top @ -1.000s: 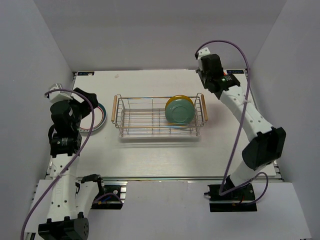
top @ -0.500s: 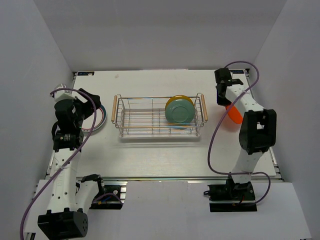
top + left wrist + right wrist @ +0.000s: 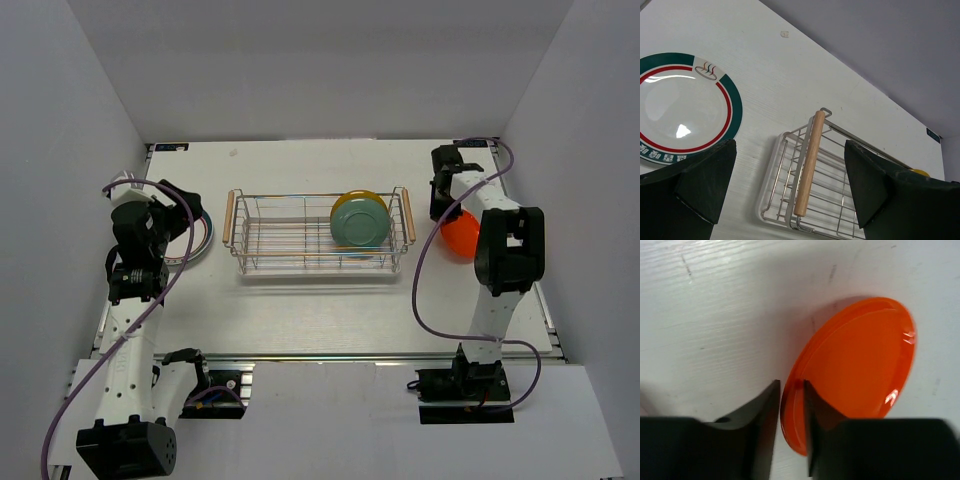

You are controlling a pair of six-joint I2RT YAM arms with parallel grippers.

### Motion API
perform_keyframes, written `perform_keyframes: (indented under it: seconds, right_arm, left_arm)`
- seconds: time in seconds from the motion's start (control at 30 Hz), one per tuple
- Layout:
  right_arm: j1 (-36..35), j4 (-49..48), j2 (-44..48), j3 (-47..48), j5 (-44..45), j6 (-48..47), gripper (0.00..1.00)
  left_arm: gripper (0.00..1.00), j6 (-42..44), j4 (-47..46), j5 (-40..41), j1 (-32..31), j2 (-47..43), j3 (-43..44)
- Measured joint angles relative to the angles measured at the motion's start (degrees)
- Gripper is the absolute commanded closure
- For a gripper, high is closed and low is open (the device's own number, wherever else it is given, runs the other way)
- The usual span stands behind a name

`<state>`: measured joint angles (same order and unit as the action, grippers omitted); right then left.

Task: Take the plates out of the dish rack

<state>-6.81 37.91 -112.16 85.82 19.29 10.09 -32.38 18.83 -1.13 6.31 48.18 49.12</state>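
The surface (image 3: 300, 300) carries the rack (image 3: 285, 240) at its middle. A teal plate (image 3: 360, 224) and a yellow plate (image 3: 352, 196) stand upright at the rack's right end, not yet unloaded. Left of it a white plate (image 3: 682, 107) lies flat, its lettering cut off and unreadable. At the right the orange plate (image 3: 860, 365) tilts onto the surface, being set down, I'd judge. The right pincer (image 3: 791, 385) straddles its rim narrowly, but I cannot tell if it pinches. The left pincer (image 3: 789, 150) gapes wide and empty.

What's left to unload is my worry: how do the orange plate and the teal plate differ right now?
Place: the orange plate is out on the table, right of the rack; the teal plate stands on edge inside the rack.
Contact: the orange plate's rim sits between the right gripper's fingers; nothing touches the teal plate.
Company: the teal plate has a yellow plate behind it; the orange plate is alone.
Both are small, plain and round.
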Motion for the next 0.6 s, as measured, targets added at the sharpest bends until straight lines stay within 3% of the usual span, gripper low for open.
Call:
perform_keyframes:
  seconds: [0.23,0.3,0.37,0.6]
  right_arm:
    - [-0.1,-0.2,-1.6,0.1,-7.3,0.4,0.43]
    - [-0.1,-0.2,-0.9,0.6,-9.6,-0.5,0.31]
    - [-0.1,0.0,0.5,1.6,-11.9,-1.9,0.11]
    - [-0.1,-1.7,10.6,6.0,-22.8,-11.5,0.11]
  left_arm:
    - [0.02,0.0,-0.4,-0.3,0.0,0.0,0.0]
    - [0.02,0.0,-0.4,-0.2,0.0,0.0,0.0]
    - [0.02,0.0,-0.4,-0.2,0.0,0.0,0.0]
    - [0.02,0.0,-0.4,-0.2,0.0,0.0,0.0]
